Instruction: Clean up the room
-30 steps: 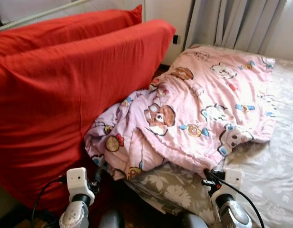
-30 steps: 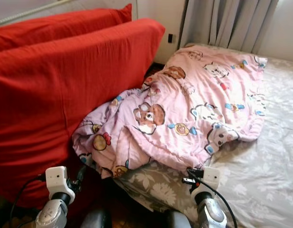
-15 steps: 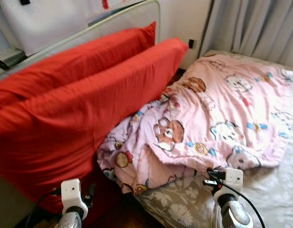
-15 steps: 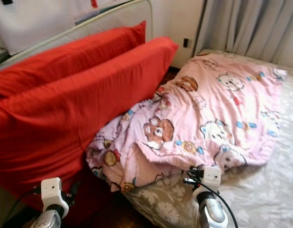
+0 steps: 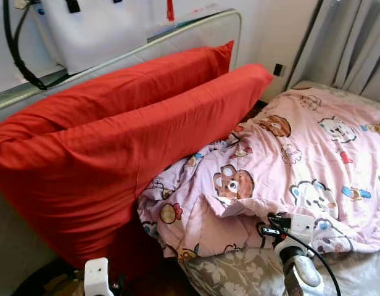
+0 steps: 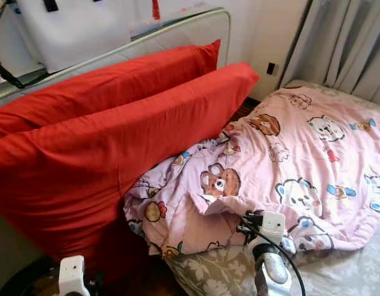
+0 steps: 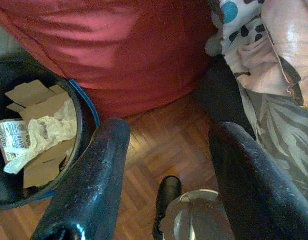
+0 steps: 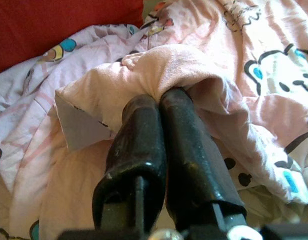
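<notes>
A pink cartoon-print blanket lies rumpled across the bed, one end bunched against two big red pillows. In the right wrist view my right gripper is shut, with a fold of the pink blanket gathered at its fingertips near the blanket's near edge. My right arm rises at the bed's near corner. My left arm hangs low beside the pillows. In the left wrist view my left gripper is open over the wooden floor, holding nothing.
The bed has a grey floral sheet. An upright mattress and a white bag stand behind the pillows, grey curtains at the far right. A black bin with cardboard and paper sits on the floor by the pillows.
The camera has moved, so pillows and blanket sit further right and more wall shows. My left arm sits lower in the picture. The right gripper stays at the blanket's near edge.
</notes>
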### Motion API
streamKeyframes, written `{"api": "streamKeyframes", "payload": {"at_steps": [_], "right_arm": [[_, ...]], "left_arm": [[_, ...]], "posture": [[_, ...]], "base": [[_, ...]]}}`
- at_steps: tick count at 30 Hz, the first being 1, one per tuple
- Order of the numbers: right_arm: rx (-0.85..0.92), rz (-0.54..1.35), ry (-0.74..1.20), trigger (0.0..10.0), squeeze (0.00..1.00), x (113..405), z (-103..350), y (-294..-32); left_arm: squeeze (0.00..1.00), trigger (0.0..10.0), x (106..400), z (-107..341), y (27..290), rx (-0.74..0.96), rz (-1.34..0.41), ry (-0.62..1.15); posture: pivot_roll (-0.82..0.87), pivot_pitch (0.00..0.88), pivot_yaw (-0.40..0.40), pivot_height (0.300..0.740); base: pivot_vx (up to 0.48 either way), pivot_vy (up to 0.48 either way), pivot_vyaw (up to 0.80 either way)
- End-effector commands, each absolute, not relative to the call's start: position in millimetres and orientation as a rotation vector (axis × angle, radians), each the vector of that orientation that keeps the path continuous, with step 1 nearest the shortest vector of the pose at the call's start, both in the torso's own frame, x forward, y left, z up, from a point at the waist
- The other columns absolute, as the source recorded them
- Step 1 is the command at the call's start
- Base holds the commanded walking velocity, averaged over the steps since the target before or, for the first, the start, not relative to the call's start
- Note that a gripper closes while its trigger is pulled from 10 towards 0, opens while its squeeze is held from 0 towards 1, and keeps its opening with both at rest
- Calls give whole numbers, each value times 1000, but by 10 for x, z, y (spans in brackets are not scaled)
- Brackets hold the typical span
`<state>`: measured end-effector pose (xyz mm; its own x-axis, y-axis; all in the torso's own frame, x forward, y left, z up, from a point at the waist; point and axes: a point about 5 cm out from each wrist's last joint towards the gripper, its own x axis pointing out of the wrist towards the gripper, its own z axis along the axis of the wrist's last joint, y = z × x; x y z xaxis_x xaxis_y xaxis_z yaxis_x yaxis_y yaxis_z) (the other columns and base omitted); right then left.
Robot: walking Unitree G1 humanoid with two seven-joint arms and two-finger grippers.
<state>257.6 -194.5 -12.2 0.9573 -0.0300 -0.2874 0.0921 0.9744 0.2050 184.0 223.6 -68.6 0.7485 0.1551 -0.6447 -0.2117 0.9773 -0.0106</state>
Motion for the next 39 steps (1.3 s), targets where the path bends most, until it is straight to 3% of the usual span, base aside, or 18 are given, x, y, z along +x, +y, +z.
{"api": "streamKeyframes", "payload": {"at_steps": [1, 39], "right_arm": [[216, -76, 280, 10000, 0, 2580, -113, -1961], [192, -102, 273, 10000, 0, 2595, -98, -1959]], "left_arm": [[0, 10000, 1811, -707, 2249, -87, 208, 721], [0, 10000, 1681, -785, 2251, -102, 212, 784]], "posture": [[42, 0, -7, 740], [34, 0, 1, 740]], "base": [[0, 0, 0], [0, 0, 0]]}}
